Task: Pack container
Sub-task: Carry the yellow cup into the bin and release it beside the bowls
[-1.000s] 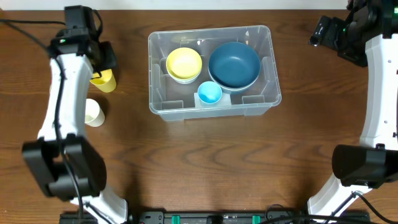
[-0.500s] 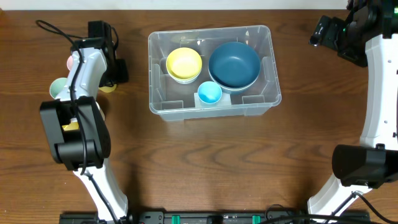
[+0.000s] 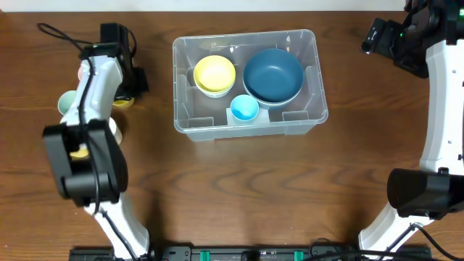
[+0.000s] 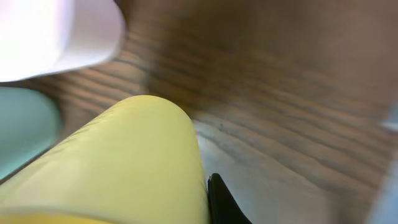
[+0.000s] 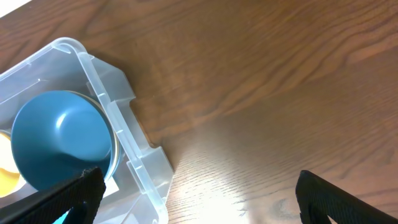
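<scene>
The large clear rectangular plastic container (image 3: 217, 130) holds a dark-blue bowl (image 3: 272, 75). The left gripper (image 3: 129, 93) is at a yellow plastic cup (image 4: 124, 162), grip unclear; the right gripper (image 5: 196, 199) gapes empty.

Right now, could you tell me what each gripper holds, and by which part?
The right gripper is open and empty. The left gripper is against the side of the yellow cup, but a grip cannot be told.
</scene>
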Robot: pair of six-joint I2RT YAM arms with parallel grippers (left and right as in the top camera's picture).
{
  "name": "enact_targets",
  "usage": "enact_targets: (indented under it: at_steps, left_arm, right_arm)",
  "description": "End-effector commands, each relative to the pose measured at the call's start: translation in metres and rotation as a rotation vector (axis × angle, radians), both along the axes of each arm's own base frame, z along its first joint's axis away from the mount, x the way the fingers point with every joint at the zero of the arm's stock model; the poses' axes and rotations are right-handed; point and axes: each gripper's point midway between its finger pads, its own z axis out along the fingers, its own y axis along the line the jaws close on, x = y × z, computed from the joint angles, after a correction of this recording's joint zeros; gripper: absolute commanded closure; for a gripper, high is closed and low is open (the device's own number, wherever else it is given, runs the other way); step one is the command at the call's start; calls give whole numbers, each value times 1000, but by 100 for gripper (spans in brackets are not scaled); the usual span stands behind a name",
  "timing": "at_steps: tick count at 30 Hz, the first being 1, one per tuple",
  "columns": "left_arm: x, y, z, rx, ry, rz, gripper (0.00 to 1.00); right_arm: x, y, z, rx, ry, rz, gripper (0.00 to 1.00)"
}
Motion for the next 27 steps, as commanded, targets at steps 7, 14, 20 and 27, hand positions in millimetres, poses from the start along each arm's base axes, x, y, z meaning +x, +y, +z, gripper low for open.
enact_targets:
  at_steps: [7, 14, 20, 27]
  left_arm:
    - [-32, -94, 162, -153, -363, -154, 94]
    - [-72, -212, 174, -198, -359, -509, 94]
    - [-98, -290, 136, -183, -250, -774, 95]
    - [-109, -329, 72, -149, -93, -886, 94]
  right_arm:
    - [-5, 0, 12, 3, -29, -12, 1]
    - [-5, 0, 12, 3, -29, -12, 1]
    - [-5, 0, 12, 3, -29, -12, 1]
    - [-5, 0, 12, 3, -29, -12, 1]
